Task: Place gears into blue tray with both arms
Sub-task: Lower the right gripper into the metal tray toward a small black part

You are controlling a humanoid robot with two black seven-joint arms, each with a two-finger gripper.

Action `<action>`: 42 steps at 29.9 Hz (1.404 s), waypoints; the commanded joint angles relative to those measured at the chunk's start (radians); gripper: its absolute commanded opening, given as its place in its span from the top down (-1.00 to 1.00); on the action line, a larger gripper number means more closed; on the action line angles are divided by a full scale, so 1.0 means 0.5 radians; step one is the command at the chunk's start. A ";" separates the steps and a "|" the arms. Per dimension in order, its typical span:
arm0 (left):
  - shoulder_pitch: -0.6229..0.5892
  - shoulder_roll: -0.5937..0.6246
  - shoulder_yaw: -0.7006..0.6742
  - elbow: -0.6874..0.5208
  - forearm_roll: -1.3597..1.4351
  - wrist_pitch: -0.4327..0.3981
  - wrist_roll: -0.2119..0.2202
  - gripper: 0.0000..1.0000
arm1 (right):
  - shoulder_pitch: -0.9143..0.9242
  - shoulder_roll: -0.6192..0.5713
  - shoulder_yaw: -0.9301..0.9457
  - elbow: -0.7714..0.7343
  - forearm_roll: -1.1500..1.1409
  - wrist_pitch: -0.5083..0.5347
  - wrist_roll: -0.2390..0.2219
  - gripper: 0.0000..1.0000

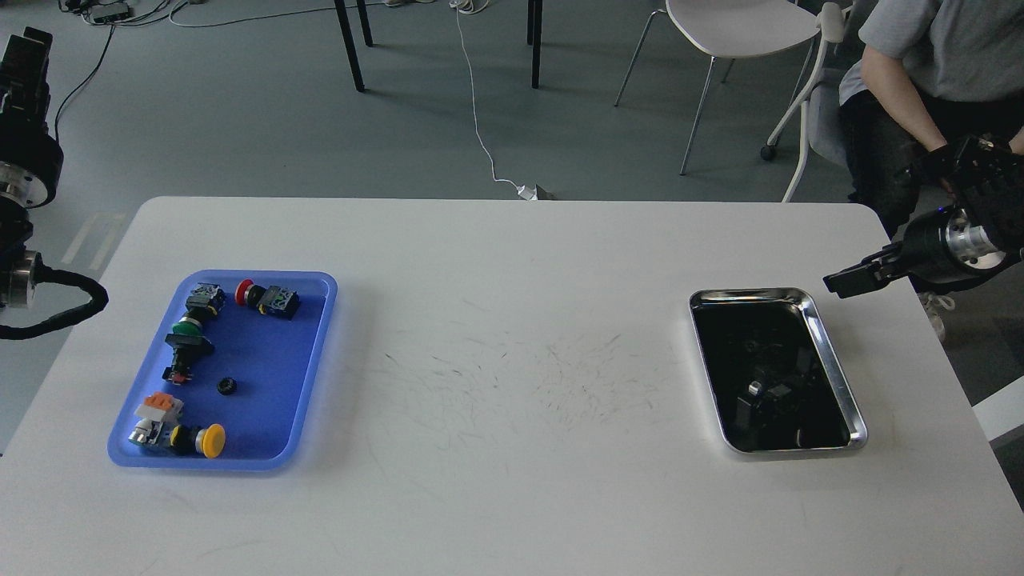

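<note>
The blue tray (316, 336) lies on the left of the white table. In it is one small black gear (227, 386), among push-button switches with red (245, 288), green (186, 326) and yellow (212, 440) caps. My left arm (24, 152) stays at the left edge, off the table; its dark top end (26, 56) does not show separate fingers. My right gripper (846, 282) hovers just beyond the steel tray's far right corner and points left. Its dark fingers merge, and I see nothing in them.
A shiny steel tray (832, 352) sits at the table's right; its dark, mirror-like inside holds dim shapes I cannot make out. A seated person (920, 72) and a white chair (736, 32) are behind the far right edge. Cables run across the floor.
</note>
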 commanded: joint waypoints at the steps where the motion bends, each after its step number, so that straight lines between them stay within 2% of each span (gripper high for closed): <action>1: 0.003 -0.001 0.000 0.000 0.000 0.002 0.000 -0.76 | 0.015 0.059 -0.114 -0.034 -0.020 0.000 0.000 -0.99; 5: 0.006 0.002 0.000 0.000 -0.003 0.002 0.000 -0.76 | 0.015 0.084 -0.169 -0.046 -0.017 0.000 0.000 -0.99; 20: 0.003 0.024 0.003 0.000 -0.003 -0.002 0.000 -0.76 | 0.015 0.498 -0.178 -0.074 -0.023 0.000 0.000 -0.93; 26: 0.006 0.027 0.006 0.000 0.000 -0.005 0.000 -0.77 | 0.000 0.504 -0.231 -0.056 -0.024 0.000 0.000 -0.91; 30: 0.006 0.021 0.010 0.000 0.000 -0.005 0.000 -0.77 | -0.003 0.477 -0.283 0.091 -0.027 0.000 0.000 -0.91; 40: 0.012 0.027 0.016 0.000 0.000 -0.008 0.000 -0.79 | -0.015 0.477 -0.378 0.138 -0.027 0.000 0.000 -0.75; 42: 0.015 0.030 0.013 0.000 0.000 -0.011 0.000 -0.79 | -0.012 0.477 -0.405 0.138 -0.027 0.000 0.000 -0.67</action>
